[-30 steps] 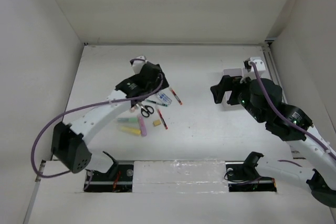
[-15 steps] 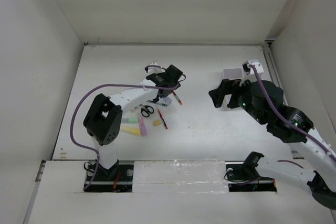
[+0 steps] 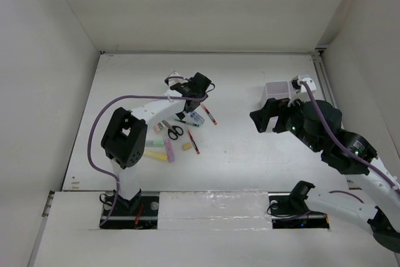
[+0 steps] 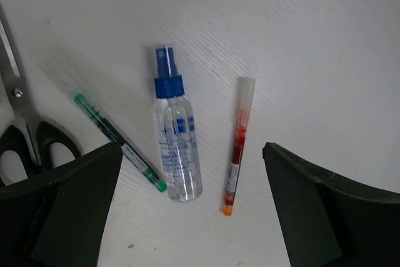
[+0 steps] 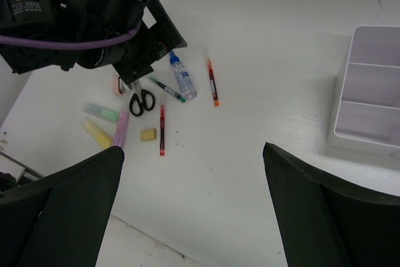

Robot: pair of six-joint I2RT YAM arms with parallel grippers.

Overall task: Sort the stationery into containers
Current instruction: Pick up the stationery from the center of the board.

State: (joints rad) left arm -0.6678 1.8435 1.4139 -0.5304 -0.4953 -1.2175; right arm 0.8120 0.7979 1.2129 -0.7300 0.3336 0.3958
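Hovering left gripper (image 4: pixel 190 154), jaws wide and empty, over blue-capped spray bottle (image 4: pixel 176 145) lying on the surface (image 4: pixel 312 42) between green pen (image 4: pixel 119 148) and red pen (image 4: pixel 237 145); next, probably lowering, closing on it, carrying to divided box (image 3: pixel 276 87).

Cut off and unreadable
In the left wrist view the scissors (image 4: pixel 19 101) ran off the left edge, only one blade and part of the handles showing, and we could not read the print on the blue-capped bottle (image 4: pixel 177 148). In the right wrist view the white box (image 5: pixel 369 85) was cut by the right edge; from above, the right arm (image 3: pixel 312 123) covered its lower part.
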